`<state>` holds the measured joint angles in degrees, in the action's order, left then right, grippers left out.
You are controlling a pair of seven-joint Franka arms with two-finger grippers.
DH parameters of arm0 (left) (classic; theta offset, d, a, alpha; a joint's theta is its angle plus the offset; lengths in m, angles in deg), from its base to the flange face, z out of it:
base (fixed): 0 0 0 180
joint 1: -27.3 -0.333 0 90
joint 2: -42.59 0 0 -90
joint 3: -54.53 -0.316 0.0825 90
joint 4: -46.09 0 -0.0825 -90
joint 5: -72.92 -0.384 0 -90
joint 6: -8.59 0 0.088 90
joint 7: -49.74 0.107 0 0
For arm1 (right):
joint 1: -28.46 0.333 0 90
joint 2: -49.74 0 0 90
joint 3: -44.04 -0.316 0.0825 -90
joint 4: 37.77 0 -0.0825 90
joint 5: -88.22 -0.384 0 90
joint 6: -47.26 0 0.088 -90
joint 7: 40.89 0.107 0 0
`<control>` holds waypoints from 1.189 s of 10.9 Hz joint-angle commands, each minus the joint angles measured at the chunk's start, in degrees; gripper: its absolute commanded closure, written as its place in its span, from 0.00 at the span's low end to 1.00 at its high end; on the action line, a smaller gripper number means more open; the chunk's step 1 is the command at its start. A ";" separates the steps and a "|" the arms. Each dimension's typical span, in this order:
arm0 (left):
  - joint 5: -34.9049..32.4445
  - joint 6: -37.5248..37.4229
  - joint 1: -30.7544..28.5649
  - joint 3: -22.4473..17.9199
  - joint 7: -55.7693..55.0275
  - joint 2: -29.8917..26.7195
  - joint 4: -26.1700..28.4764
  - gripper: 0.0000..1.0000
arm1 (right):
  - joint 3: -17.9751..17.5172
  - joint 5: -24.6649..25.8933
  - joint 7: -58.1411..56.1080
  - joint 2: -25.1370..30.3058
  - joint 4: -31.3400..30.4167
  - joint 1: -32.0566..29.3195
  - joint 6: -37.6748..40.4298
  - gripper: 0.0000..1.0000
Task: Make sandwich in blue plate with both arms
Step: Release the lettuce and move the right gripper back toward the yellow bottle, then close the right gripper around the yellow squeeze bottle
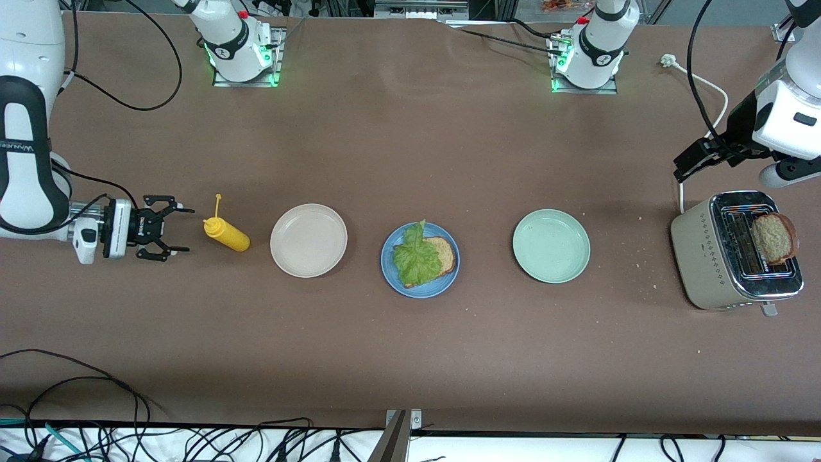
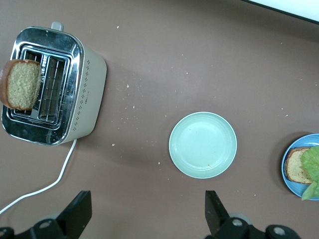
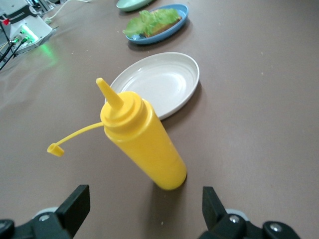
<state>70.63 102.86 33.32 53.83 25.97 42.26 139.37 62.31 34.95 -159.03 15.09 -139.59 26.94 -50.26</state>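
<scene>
Blue plate [image 1: 420,286] mid-surface holds one bread slice [image 1: 441,253] plus lettuce [image 1: 415,256]. Second slice [image 1: 774,238] sits in toaster [image 1: 733,253], under left gripper [image 1: 685,168], open. Right gripper [image 1: 168,227] open beside mustard bottle [image 1: 226,233].

Brown table [image 1: 410,147] carrying, from the right arm's end to the left arm's: yellow squeeze bottle [image 1: 227,234], cream plate [image 1: 308,240], blue plate [image 1: 420,259], mint-green plate [image 1: 551,246], beige toaster [image 1: 735,250], scattered crumbs.
</scene>
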 commanded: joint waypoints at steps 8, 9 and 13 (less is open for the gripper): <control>-1.40 -0.93 -0.14 0.18 0.21 0.42 -1.35 0.00 | -0.78 -7.64 -19.24 -6.39 1.63 -0.50 4.88 0.00; -1.40 -0.93 -0.14 0.09 0.21 0.42 -1.35 0.00 | -2.08 -7.64 -19.24 -6.39 1.72 -0.67 4.88 0.00; -1.13 -0.93 -0.75 0.09 0.21 0.59 -1.26 0.00 | -4.56 -9.39 -19.33 -6.48 1.81 -0.68 5.06 0.00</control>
<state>70.63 102.86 33.16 53.70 25.97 42.27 139.35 59.11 27.52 -177.55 9.46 -139.05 26.99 -46.31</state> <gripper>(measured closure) 0.000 0.000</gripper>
